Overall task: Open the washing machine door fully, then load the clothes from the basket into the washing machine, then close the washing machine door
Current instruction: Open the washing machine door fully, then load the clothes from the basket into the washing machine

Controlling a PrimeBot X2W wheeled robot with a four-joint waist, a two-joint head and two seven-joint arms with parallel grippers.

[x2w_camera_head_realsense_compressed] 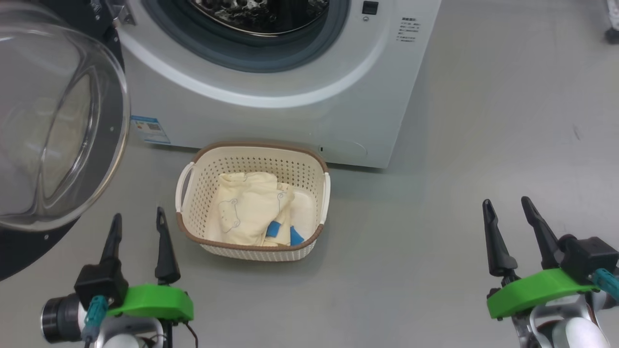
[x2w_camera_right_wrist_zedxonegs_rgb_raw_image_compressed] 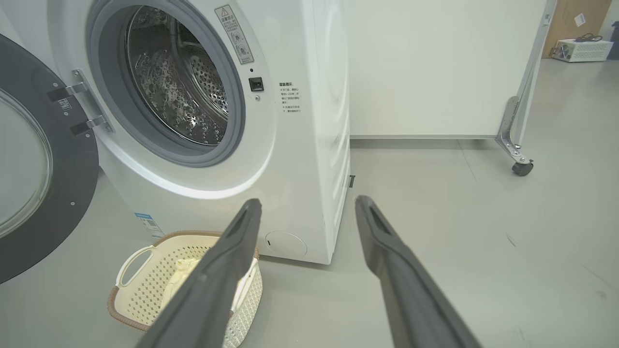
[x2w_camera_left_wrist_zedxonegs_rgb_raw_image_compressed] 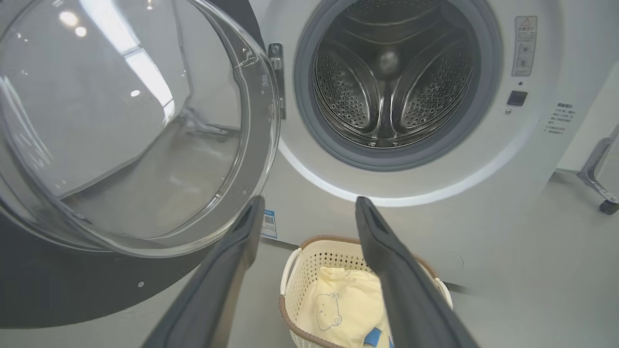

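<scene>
The white washing machine (x2w_camera_head_realsense_compressed: 271,116) stands with its washing machine door (x2w_camera_head_realsense_compressed: 53,121) swung wide to the left, glass bowl bulging outward, also seen as the washing machine door (x2w_camera_left_wrist_zedxonegs_rgb_raw_image_compressed: 130,125). The steel drum (x2w_camera_left_wrist_zedxonegs_rgb_raw_image_compressed: 391,77) is bare inside. On the floor in front sits the basket (x2w_camera_head_realsense_compressed: 252,150) holding cream-yellow clothes (x2w_camera_head_realsense_compressed: 251,208) with a bear face and blue cuffs. My left gripper (x2w_camera_head_realsense_compressed: 138,222) is open at the lower left, beside the basket. My right gripper (x2w_camera_head_realsense_compressed: 508,205) is open at the lower right, well away from it. Neither holds anything.
Grey floor (x2w_camera_head_realsense_compressed: 483,145) spreads around the machine. A white panel on a castor leg (x2w_camera_right_wrist_zedxonegs_rgb_raw_image_compressed: 520,159) stands to the machine's right. The open door's black rim (x2w_camera_head_realsense_compressed: 29,251) reaches close to my left arm.
</scene>
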